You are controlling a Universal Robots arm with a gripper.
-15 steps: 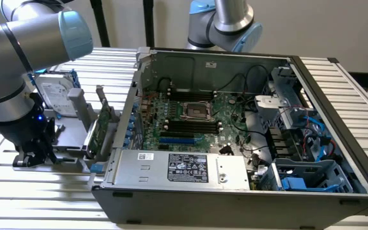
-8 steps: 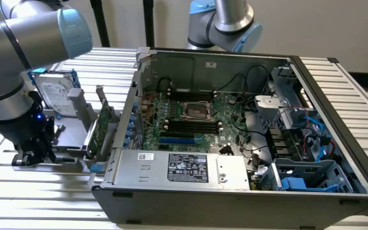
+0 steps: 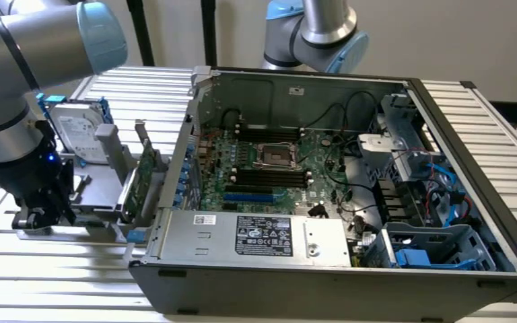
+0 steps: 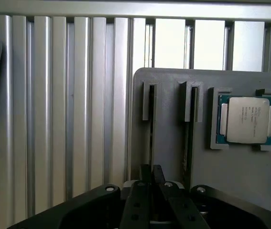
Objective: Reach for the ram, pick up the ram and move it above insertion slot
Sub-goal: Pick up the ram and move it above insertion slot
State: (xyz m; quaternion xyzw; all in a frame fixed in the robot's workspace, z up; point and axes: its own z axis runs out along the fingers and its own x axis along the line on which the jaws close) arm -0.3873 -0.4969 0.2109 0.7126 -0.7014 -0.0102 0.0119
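Exterior view first. Down at the exterior view's left, above the slatted table (image 3: 25, 269), finds the gripper (image 3: 37, 221) lowered right onto the grey holder (image 3: 97, 195), low enough to be working in its slots rather than hovering over them. Leaves untouched the broader green expansion card (image 3: 146, 178), upright in that same holder, and the hard drive (image 3: 79, 131) on blue rails just behind. Parked on edge, presumably, so that a pinch from above can reach each part. Off to the exterior view's right, well apart from the gripper, takes in the open computer case (image 3: 330, 286), with the motherboard (image 3: 326, 168) facing up and its long black memory slots (image 3: 268, 178) bare.

Wrist view next. Looks straight down on the holder's flat top. Jaws drawn almost together and clamped, by the look of it, on the ram (image 4: 150, 124) — seen edge-on as a thin strip standing in the slot that runs out from between the fingertips (image 4: 144, 176). Gripped by the upper edge, probably because only that edge stands clear of the slot walls. Just beside, a second slot (image 4: 191, 129), dark inside; cannot tell whether filled. Past that, a processor (image 4: 247, 119) lying flat in its own recess, apart from the gripper. Not yet lifted, judging by how the strip sits between the slot's end notches.
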